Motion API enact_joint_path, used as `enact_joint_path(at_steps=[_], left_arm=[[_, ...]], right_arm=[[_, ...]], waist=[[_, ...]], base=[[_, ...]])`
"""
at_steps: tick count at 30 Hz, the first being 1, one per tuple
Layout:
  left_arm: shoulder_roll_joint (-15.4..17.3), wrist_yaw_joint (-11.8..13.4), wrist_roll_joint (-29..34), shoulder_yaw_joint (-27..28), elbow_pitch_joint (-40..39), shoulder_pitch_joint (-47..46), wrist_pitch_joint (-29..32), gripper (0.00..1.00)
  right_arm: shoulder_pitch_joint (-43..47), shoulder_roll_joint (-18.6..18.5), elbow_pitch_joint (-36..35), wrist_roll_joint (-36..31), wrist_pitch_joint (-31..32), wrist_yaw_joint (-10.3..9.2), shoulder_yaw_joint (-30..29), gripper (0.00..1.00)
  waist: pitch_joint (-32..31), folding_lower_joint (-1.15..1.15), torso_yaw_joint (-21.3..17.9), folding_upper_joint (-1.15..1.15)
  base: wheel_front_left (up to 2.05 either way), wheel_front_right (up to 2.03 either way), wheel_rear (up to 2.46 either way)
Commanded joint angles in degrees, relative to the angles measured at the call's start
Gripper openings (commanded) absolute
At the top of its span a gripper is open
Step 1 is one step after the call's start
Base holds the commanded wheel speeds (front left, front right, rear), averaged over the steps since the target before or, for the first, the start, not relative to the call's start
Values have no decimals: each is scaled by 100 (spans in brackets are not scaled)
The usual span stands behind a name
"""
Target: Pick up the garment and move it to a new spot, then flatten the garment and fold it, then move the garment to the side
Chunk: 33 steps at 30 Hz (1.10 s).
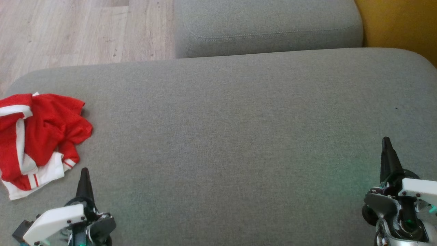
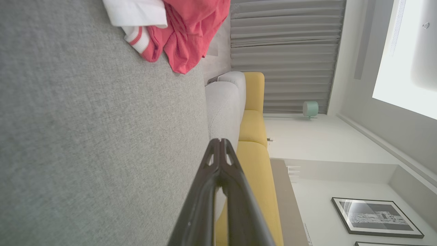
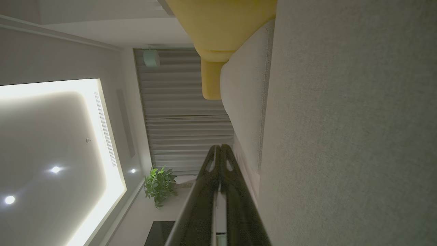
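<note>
A crumpled red garment [image 1: 41, 133] with white trim lies bunched at the left edge of the grey cushion [image 1: 239, 130]; the left wrist view has it at the top [image 2: 191, 30]. My left gripper [image 1: 84, 172] hovers just right of and nearer than the garment, fingers pressed together and holding nothing [image 2: 220, 141]. Far across the cushion at the lower right, my right gripper [image 1: 386, 140] is shut too, its tips meeting with nothing between them [image 3: 220, 147].
A second grey cushion [image 1: 269, 27] lies behind the first, with a yellow sofa part [image 1: 399, 24] at the far right. Wooden floor [image 1: 68, 30] shows beyond the cushion's rounded left corner. The wide middle of the cushion is bare fabric.
</note>
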Motion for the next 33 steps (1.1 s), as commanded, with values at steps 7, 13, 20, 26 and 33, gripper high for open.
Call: enact_joint_path(at_steps=[7, 13, 20, 26, 33], left_arm=[[23, -36, -32, 224, -216, -295, 18, 0], [23, -36, -32, 223, -216, -295, 18, 0], [23, -36, -32, 223, -216, -295, 18, 0], [23, -36, -32, 223, -216, -295, 18, 0], [-4, 8, 2, -40, 174, 55, -3, 100]], right_arm=[[-122, -23, -223, 41, 33, -4, 118, 0], [-122, -23, -223, 41, 33, -4, 118, 0], [-122, -23, -223, 41, 33, -4, 118, 0], [-122, -23, -223, 41, 33, -4, 118, 0], [31, 11, 193, -3, -2, 0, 8, 100]], waist=[[0, 0, 0, 0], [0, 0, 0, 0], [0, 0, 0, 0], [0, 0, 0, 0], [0, 0, 0, 0]], base=[[0, 0, 0], [0, 0, 0], [0, 0, 0], [0, 0, 0], [0, 0, 0]])
